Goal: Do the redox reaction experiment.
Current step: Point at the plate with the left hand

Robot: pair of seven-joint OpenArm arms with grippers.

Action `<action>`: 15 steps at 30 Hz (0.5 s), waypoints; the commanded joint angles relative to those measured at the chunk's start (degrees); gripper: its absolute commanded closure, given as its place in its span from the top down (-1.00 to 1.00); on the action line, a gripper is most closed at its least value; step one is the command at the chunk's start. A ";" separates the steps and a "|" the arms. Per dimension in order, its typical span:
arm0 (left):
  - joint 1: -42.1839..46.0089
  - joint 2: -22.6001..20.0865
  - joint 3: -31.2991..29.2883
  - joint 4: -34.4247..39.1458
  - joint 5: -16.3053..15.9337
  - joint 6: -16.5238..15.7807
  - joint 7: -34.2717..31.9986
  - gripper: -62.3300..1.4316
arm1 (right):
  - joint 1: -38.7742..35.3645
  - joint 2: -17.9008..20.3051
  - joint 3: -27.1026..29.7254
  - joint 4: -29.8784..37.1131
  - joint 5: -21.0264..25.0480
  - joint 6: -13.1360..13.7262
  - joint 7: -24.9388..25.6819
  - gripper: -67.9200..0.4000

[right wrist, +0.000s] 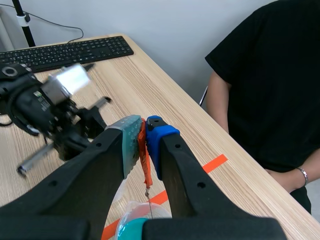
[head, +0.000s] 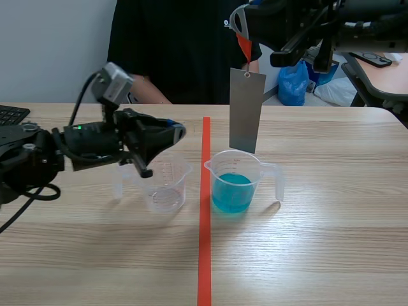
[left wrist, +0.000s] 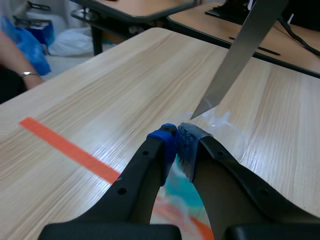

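Observation:
A grey metal plate (head: 247,111) hangs by a hook from an orange tag (head: 244,46). My right gripper (head: 241,29), raised high, is shut on that tag (right wrist: 145,160). The plate's lower edge is just above the rim of a clear beaker of blue liquid (head: 233,185), clear of the liquid. Left of the tape line stands an empty clear beaker (head: 167,188). My left gripper (head: 180,132) hovers above its rim with its fingers together and nothing visibly between them. In the left wrist view that gripper (left wrist: 177,142) points toward the plate's corner (left wrist: 202,109).
A person in black (head: 185,51) sits across the table, a forearm resting near its far edge. A keyboard (head: 11,115) lies at the far left. An orange tape line (head: 204,242) runs down the table's middle. A blue bag (head: 293,83) lies behind the table.

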 commanded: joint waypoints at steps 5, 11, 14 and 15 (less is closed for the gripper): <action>7.87 -9.33 -3.54 0.74 2.32 2.27 -6.40 -0.83 | 1.25 0.46 0.04 0.09 0.85 -0.17 1.05 -0.95; 20.85 -14.10 -10.56 0.74 12.79 7.82 -11.72 -0.83 | 1.25 0.46 0.04 0.09 0.85 -0.17 1.05 -0.95; 28.76 -14.69 -16.83 0.74 16.90 8.76 -13.90 -0.83 | 1.25 0.46 0.04 0.09 0.85 -0.17 1.05 -0.95; 31.65 -14.71 -19.30 0.74 18.36 8.85 -14.95 -0.83 | 1.25 0.46 0.04 0.09 0.85 -0.17 1.05 -0.95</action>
